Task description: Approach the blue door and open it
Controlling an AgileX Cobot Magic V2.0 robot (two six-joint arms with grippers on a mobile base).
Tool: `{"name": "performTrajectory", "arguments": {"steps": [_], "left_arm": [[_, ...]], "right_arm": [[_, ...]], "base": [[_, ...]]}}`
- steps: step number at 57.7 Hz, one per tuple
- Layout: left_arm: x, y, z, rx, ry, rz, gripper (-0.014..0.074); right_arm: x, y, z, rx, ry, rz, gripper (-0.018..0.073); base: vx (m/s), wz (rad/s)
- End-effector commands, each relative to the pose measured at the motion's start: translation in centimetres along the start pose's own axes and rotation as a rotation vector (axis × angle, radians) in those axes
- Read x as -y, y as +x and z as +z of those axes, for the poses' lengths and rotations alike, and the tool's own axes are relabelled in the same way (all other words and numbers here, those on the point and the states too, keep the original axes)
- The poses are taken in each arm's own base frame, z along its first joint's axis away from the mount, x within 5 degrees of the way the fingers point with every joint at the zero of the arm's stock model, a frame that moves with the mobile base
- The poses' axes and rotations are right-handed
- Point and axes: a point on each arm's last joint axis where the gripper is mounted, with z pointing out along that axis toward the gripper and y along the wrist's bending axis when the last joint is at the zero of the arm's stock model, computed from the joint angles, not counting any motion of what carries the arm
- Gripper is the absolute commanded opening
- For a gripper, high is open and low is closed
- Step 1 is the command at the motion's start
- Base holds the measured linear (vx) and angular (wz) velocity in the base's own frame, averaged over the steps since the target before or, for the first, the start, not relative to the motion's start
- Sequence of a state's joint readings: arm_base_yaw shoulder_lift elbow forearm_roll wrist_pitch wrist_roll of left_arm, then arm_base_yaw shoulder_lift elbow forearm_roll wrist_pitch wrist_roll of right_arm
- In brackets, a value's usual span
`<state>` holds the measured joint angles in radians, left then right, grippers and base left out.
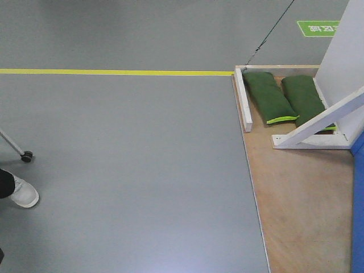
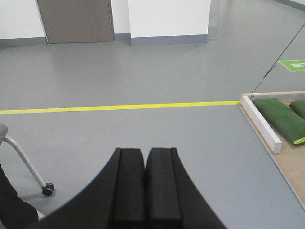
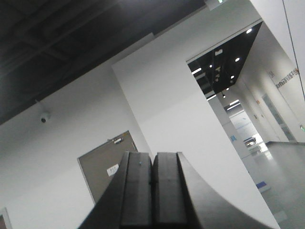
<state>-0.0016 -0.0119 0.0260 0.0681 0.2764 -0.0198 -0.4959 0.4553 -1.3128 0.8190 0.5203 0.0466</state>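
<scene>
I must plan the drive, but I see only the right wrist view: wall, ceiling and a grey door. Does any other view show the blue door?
Observer: Yes. In the front view a strip of the blue door shows at the right edge, beside the wooden platform. Its handle is out of view.
Operator: Is something lying on that platform?
Observer: Two green sandbags lie at its far end, next to the white frame.
Operator: And how is the left gripper?
Observer: The left wrist view shows the left gripper shut and holding nothing, pointing toward the yellow line on the floor.
</scene>
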Motion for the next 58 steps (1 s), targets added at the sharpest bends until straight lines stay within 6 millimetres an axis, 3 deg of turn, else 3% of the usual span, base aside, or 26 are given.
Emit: {"name": "performTrajectory", "arguments": {"steps": [1,24,39,58], "left_arm": [[0.0,-1.7,-0.4,0.123,0.007,-0.008,0.0073],[0.0,-1.7,-0.4,0.123,0.007,-0.008,0.0073],[0.0,-1.7,-0.4,0.123,0.007,-0.008,0.0073],[0.0,-1.7,-0.4,0.123,0.007,-0.008,0.0073]], "right_arm": [[0.3,-1.1,1.6,0.126,0.017,0.048,0.0012],[3.9,-5.1,6.2,0.505,0.122,0.068,0.0012],[5.4,-6.7,6.2,0.738,0.159,0.056,0.0012],[5.3,-6.8,6.2,0.745,0.162,0.021,0.0012]], "base": [[0.00,0.00],[0.00,0.00],[0.00,0.00],[0.00,0.00]]}}
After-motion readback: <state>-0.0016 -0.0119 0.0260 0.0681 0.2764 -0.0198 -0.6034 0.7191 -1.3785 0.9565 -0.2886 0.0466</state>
